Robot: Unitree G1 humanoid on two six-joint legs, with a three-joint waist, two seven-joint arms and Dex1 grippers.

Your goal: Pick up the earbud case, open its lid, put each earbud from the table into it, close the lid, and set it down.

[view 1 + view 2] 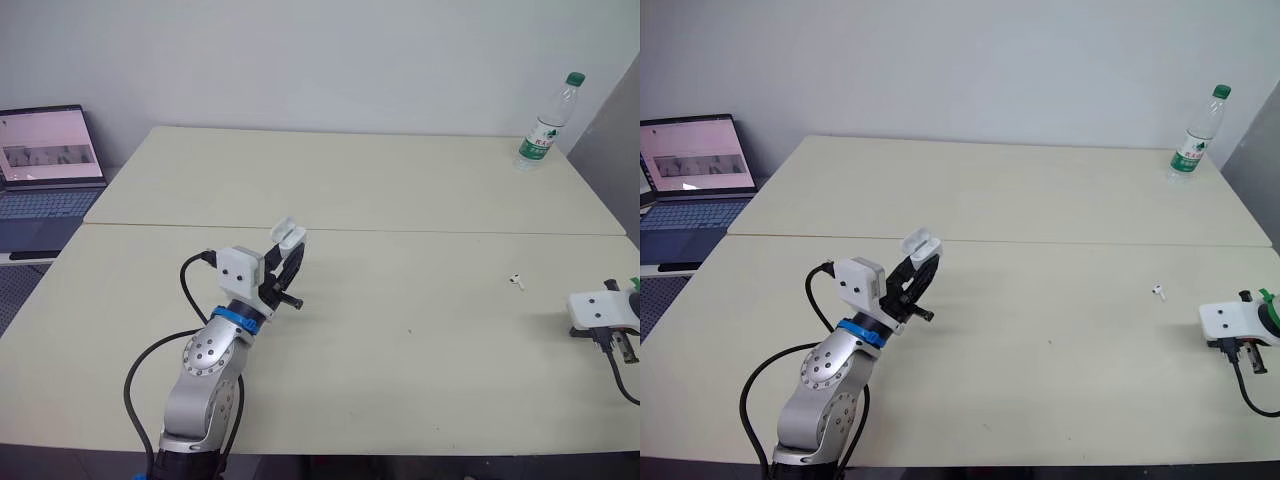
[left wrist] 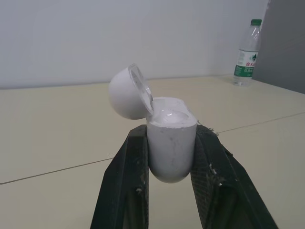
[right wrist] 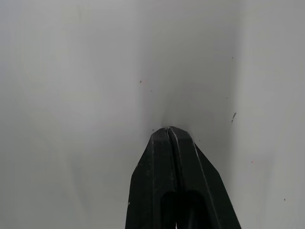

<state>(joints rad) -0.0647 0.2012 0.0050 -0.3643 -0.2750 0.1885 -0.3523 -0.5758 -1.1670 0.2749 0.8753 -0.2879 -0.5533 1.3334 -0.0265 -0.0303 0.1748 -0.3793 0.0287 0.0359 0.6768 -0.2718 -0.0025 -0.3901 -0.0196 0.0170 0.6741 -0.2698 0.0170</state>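
**Operator:** What's in the left one?

**Spotter:** Your left gripper [image 2: 170, 136] is clamped on one small white plastic earbud case [image 1: 287, 237]. Its two black fingers [image 2: 123, 181] press the rounded body from both sides. The case stands upright, raised above the table, just left of centre in the head views. Its domed lid [image 2: 127, 93] is hinged open and tipped back to one side. I cannot tell whether an earbud sits inside.

**Operator:** And the right?

**Spotter:** Your right gripper [image 3: 167, 131] has its two fingertips pressed tight together. It sits low over the pale surface at the right edge of the frame.

**Operator:** Earbuds?

**Spotter:** You have one tiny white earbud [image 1: 516, 281] lying on the cream table [image 1: 400, 370]. It is right of centre, near the right gripper but apart from it. Further out, one clear plastic water bottle with a green cap [image 1: 548, 122] stands at the upper right. One open laptop [image 1: 45, 170] sits at the left edge.
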